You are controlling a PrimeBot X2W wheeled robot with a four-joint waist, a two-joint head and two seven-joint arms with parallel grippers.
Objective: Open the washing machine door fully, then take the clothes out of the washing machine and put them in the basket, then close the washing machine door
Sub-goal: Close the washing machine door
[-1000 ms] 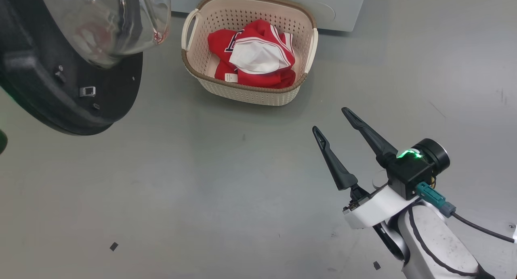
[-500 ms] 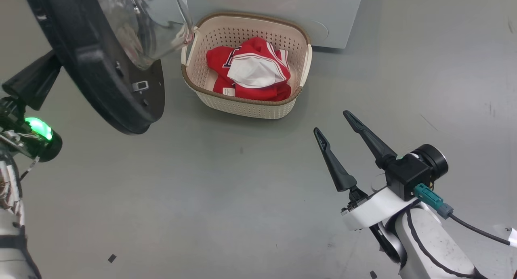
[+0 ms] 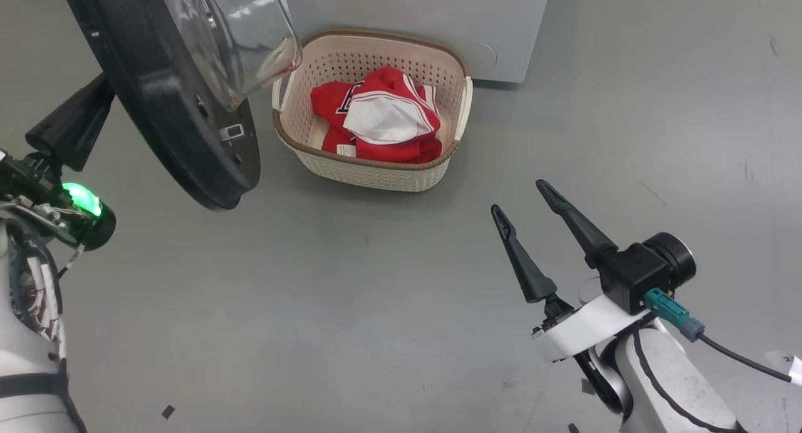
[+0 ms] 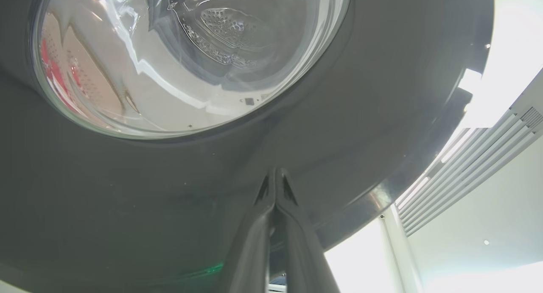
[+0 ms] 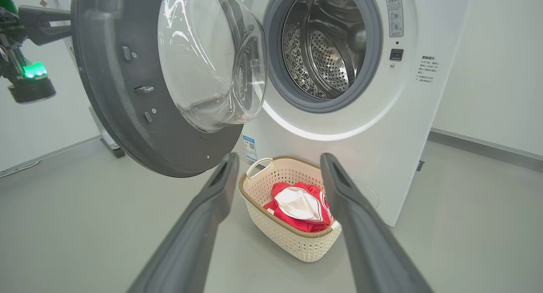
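The washing machine door (image 3: pixel 164 101) stands part-way open, its glass bowl (image 3: pixel 244 38) over the basket's left rim. My left gripper (image 3: pixel 103 93) is shut, and its fingertips (image 4: pixel 275 178) rest against the door's (image 4: pixel 382 115) black outer face. The basket (image 3: pixel 376 173) sits on the floor before the washing machine (image 3: pixel 438 26), with red and white clothes (image 3: pixel 382 116) in it. My right gripper (image 3: pixel 519 198) hangs open and holds nothing, near the basket's right side. In the right wrist view the drum (image 5: pixel 326 43) looks bare, and the door (image 5: pixel 106 98), basket (image 5: pixel 292 242) and clothes (image 5: pixel 300 205) lie ahead.
Grey floor (image 3: pixel 351 295) spreads between my arms, with small dark tape bits on it. A white wall (image 5: pixel 488 64) runs to the right of the washer. A pale baseboard or rail (image 5: pixel 46 155) crosses the floor behind the door.
The head camera has shifted. The door has swung from lying wide toward the washer, and my left gripper has come into view behind it. The right gripper has kept its pose.
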